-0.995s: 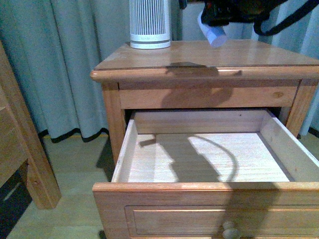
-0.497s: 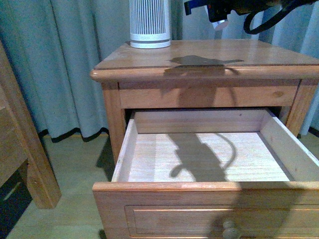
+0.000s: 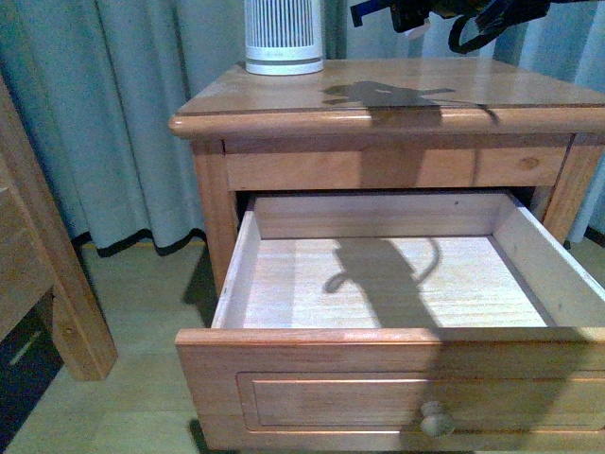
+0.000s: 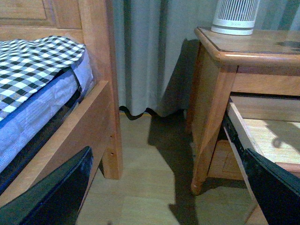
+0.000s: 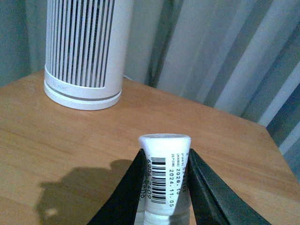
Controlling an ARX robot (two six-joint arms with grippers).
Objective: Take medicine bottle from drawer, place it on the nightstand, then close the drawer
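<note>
Right pincer (image 5: 165, 153) is clamped on the medicine bottle (image 5: 165, 183), its jaws tight against the labelled sides. The left pincer (image 4: 166, 192) hangs wide apart and empty, low beside the bed frame (image 4: 101, 103). The nightstand (image 3: 284, 95) has a bare surface apart from the white ribbed device (image 3: 284, 38) at 11 o'clock. The drawer (image 3: 331, 339) stands pulled out and empty, so the retrieval looks done. The bottle is held in the air over the surface at about 1 o'clock in the front view, so setting it down and shutting the drawer are left. A second ago it hung lower and plainly tilted in that view. Now only a white sliver shows at the frame's top, and the arm's shadow has shifted across the drawer floor.
</note>
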